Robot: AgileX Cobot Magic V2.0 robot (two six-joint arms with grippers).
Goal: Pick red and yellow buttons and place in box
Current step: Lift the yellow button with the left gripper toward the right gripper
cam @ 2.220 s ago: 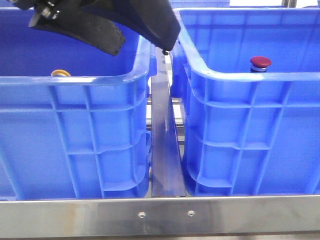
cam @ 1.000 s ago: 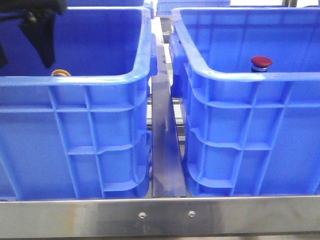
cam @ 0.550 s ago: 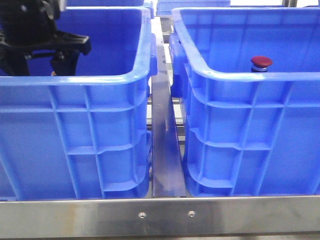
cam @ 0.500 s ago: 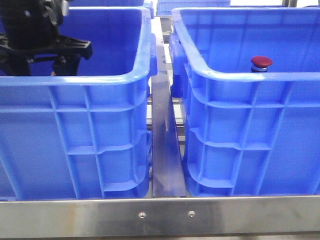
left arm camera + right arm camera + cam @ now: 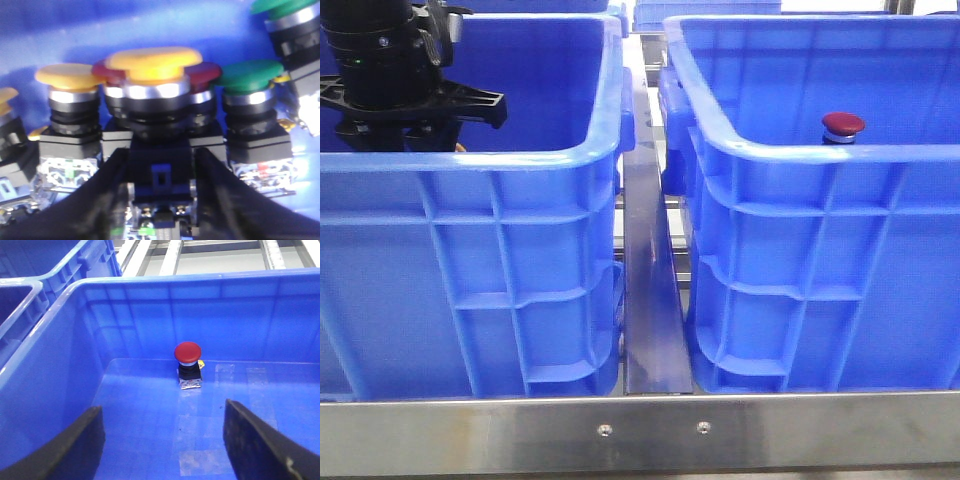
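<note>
This looks like an industrial sorting or parts-handling station. Two big blue ribbed plastic crates (image 5: 470,270) (image 5: 820,270) sit side by side on a bare metal frame (image 5: 640,430) with screw heads, and metal roller rails (image 5: 172,255) run behind them. One crate holds panel push-buttons (image 5: 150,75).

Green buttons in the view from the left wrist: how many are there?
2: one green button beside the red and yellow ones, another at the frame's corner. More may be hidden.

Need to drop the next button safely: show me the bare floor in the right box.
The box floor is bare everywhere except the back middle, where one red button stands. The left crate is crowded: yellow, red and green buttons packed around the left gripper.
</note>
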